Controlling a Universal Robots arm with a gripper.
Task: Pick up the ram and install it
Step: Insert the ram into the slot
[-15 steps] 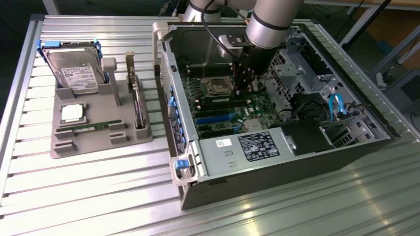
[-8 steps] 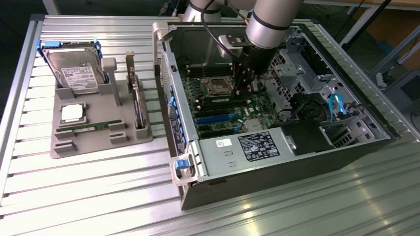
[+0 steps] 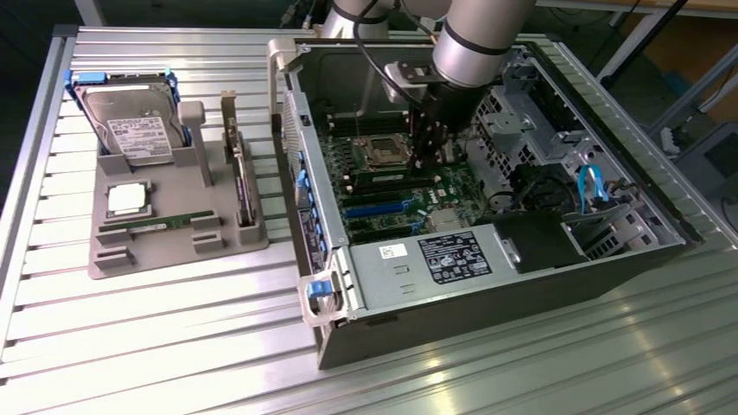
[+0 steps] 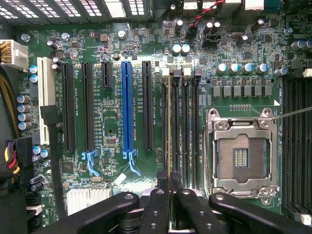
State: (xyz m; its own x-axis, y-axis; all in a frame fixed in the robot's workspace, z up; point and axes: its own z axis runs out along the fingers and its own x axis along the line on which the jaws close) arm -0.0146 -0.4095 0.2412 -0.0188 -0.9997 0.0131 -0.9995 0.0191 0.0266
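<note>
In the wrist view I see the ram (image 4: 169, 126) edge-on, a thin green stick standing along the outermost black memory slot (image 4: 174, 122) of the bank beside the processor socket. My gripper (image 4: 169, 183) is shut on its near end, black fingers (image 4: 157, 204) pressed to both sides. Whether the stick sits in the slot or just above it I cannot tell. In the exterior view my gripper (image 3: 436, 154) reaches down inside the open computer case (image 3: 346, 251), over the motherboard's memory slots. A second ram stick (image 3: 162, 223) lies in the grey holder tray (image 3: 173, 255).
The open processor socket (image 4: 241, 156) lies close beside the slots. A blue expansion slot (image 4: 127, 107) and black ones lie on the other side. The tray also holds a hard drive (image 3: 133, 125), a silver processor chip (image 3: 127, 199) and an upright green card (image 3: 238, 173). The case walls close in around the arm.
</note>
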